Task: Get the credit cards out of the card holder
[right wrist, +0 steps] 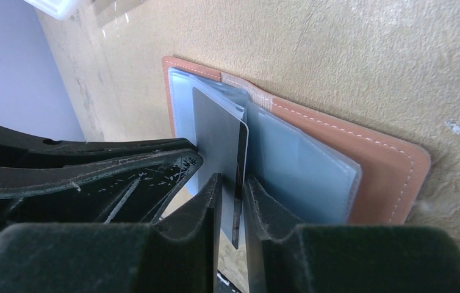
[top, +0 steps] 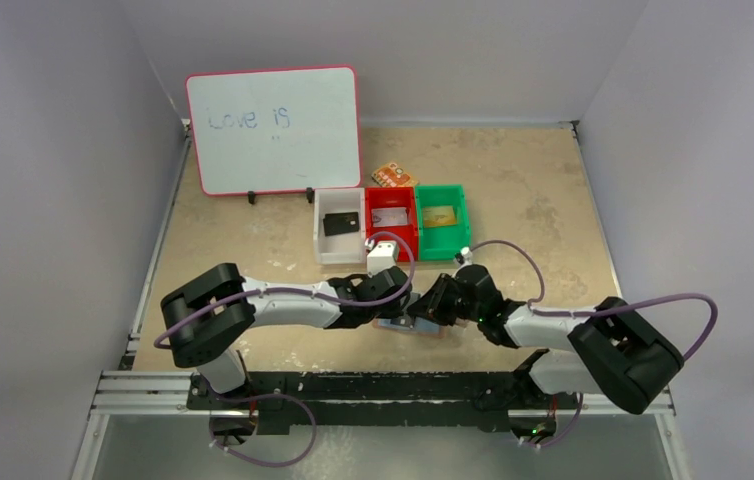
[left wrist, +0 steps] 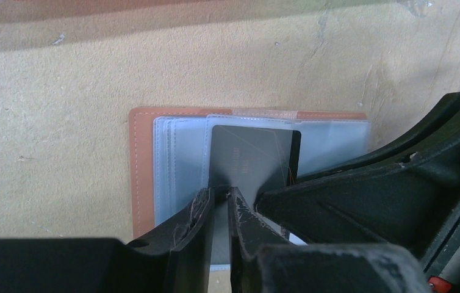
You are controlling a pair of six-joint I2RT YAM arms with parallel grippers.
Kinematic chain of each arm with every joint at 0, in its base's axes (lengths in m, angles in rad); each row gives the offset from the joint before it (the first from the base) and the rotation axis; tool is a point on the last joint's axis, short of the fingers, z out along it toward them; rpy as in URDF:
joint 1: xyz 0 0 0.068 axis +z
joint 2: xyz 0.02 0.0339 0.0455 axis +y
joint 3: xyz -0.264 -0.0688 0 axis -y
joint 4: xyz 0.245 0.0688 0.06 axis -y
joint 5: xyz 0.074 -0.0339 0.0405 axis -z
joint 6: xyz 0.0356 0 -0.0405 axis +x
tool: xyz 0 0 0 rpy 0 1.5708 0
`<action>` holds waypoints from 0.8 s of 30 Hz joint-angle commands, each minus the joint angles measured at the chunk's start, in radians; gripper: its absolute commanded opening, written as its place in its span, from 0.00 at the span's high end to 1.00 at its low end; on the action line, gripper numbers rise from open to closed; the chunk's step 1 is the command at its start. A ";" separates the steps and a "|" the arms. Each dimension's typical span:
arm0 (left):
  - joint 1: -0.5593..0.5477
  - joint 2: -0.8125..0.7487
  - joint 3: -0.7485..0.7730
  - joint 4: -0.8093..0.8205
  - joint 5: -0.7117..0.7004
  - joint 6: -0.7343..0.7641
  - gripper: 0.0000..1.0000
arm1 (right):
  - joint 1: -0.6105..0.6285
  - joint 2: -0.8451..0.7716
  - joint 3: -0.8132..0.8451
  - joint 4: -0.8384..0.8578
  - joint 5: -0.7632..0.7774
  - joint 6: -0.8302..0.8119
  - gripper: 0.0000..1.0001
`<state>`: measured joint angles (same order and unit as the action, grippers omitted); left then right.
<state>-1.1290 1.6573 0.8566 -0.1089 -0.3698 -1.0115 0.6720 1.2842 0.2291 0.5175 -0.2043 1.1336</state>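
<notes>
The card holder lies open on the table, tan outside with pale blue sleeves. A dark credit card stands up from a sleeve page. My right gripper comes in from the right and is partly open around that card, which runs edge-on between its fingers. My left gripper comes in from the left. Its jaws are nearly together, with the tips against the card's face. Whether they pinch anything does not show. Both grippers meet over the holder.
Three small bins stand behind the holder: white holding a black card, red and green. The white camera housing on my left arm sits in front of the red bin. Further back are an orange packet and a whiteboard.
</notes>
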 commanded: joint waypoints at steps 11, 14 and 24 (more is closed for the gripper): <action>-0.009 0.046 -0.061 -0.086 0.009 -0.033 0.89 | 0.000 -0.098 -0.028 0.039 -0.008 0.028 0.86; -0.010 0.063 -0.039 -0.107 -0.010 -0.029 0.89 | -0.003 -0.111 -0.026 0.031 -0.012 0.029 0.87; -0.015 0.074 -0.029 -0.177 -0.073 -0.050 0.92 | -0.016 -0.163 -0.052 -0.003 0.000 0.033 1.00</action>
<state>-1.1423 1.6718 0.8646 -0.1280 -0.4271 -1.0561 0.6655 1.1683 0.1875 0.4980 -0.2005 1.1561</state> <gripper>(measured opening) 0.088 0.008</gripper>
